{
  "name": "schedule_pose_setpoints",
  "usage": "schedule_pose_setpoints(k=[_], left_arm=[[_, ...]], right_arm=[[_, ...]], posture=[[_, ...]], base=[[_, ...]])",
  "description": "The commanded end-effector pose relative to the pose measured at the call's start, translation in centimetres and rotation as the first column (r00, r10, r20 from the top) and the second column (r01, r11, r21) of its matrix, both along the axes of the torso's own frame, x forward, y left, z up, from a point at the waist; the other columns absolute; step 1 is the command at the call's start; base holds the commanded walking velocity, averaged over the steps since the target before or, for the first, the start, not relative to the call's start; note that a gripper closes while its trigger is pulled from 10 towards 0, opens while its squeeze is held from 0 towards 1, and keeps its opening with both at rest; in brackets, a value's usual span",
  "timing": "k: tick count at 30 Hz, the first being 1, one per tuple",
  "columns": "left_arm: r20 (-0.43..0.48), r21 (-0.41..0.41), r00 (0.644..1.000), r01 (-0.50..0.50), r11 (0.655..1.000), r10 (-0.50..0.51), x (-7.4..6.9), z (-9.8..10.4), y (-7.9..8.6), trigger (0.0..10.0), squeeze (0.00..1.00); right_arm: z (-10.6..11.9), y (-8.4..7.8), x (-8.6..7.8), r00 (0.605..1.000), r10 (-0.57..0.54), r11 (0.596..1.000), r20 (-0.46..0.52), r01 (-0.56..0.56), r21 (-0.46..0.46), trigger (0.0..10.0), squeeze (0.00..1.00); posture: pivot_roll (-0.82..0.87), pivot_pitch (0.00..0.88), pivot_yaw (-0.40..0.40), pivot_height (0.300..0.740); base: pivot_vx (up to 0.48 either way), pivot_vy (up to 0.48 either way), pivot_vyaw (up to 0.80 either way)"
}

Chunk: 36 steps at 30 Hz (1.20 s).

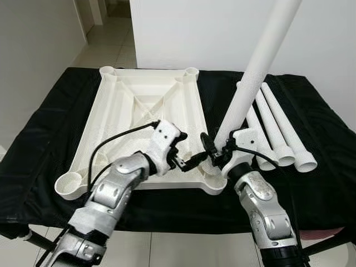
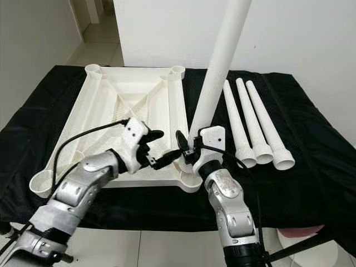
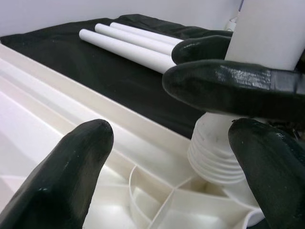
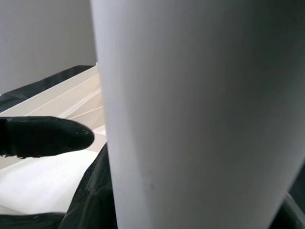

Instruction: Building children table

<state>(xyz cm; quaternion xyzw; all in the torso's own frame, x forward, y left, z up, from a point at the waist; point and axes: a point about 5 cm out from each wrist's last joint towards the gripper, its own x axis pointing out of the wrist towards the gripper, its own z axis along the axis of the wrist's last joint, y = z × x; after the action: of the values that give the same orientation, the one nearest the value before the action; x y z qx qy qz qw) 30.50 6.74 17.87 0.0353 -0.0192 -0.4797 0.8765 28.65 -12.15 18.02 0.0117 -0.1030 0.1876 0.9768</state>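
A bench [image 1: 44, 144] draped in black cloth carries everything. The largest piece on it is the white tabletop [image 1: 139, 111], lying underside up with its ribs showing and 4 round corner sockets; the near right socket [image 1: 214, 181] is the one in play.

Held just above that socket is 1 long white leg [image 1: 253, 72], its long axis nearly upright but tilted up and to the right, away from the robot. Its threaded lower end is near the socket's mouth; the left wrist view shows several thread rings above the rim, so by my judgement it is not yet in the socket. 3 spare legs [image 1: 281, 125] lie side by side on the cloth just to the right, their flared ends toward the robot.

The right claw [image 1: 218, 151] is clenched around the leg low on its shaft, just above the threads. The left claw [image 1: 186, 159] reaches in from the left over the tabletop's near edge, its fingers spread and empty, tips just beside the leg's base and the right claw.

What the next move turns on: the leg's axis must stand square to the socket directly below the right claw. The right arm already holds it and is nearer; the left can steady the tabletop or the base while the leg is brought upright and twisted down.
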Motion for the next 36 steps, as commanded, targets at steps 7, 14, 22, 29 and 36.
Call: schedule_pose_setpoints(k=[7, 14, 22, 29, 36], left_arm=[[-0.041, 0.025, 0.994, 0.104, 0.994, -0.103, -2.0, -1.4, 0.9, 10.0, 0.0], [-0.081, -0.03, 0.984, 0.154, 0.988, -0.156, -3.2, -1.2, 0.8, 10.0, 0.0], [-0.094, -0.025, 0.982, 0.162, 0.987, -0.163, -3.5, -1.6, 0.5, 10.0, 0.0], [-0.106, -0.01, 0.977, 0.184, 0.983, -0.184, -3.5, -1.7, 0.3, 10.0, 0.0], [-0.11, -0.006, 0.974, 0.198, 0.98, -0.198, -3.4, -1.7, 0.1, 10.0, 0.0]], right_arm=[[-1.0, 0.2, -1.6, 0.998, 0.038, 0.999, -0.047, -0.039, -0.021, 10.0, 0.0], [-2.3, -0.6, -1.6, 0.995, 0.008, 1.0, -0.096, -0.01, -0.022, 10.0, 0.0], [-3.1, -1.4, -1.3, 0.993, -0.02, 0.999, -0.118, 0.016, -0.034, 10.0, 0.0], [-3.5, -1.6, -0.9, 0.994, -0.009, 0.997, -0.113, 0.0, -0.079, 10.0, 0.0], [-3.8, -1.5, -1.0, 0.995, 0.028, 0.992, -0.096, -0.039, -0.122, 10.0, 0.0]], posture=[[0.06, 0.076, -0.008, 0.74], [0.06, 0.067, -0.01, 0.74], [0.04, 0.067, -0.006, 0.74], [0.02, 0.067, 0.015, 0.74], [0.01, 0.068, 0.028, 0.74]], base=[[0.0, 0.0, 0.0], [0.0, 0.0, 0.0], [0.0, 0.0, 0.0], [0.0, 0.0, 0.0], [0.0, 0.0, 0.0]])
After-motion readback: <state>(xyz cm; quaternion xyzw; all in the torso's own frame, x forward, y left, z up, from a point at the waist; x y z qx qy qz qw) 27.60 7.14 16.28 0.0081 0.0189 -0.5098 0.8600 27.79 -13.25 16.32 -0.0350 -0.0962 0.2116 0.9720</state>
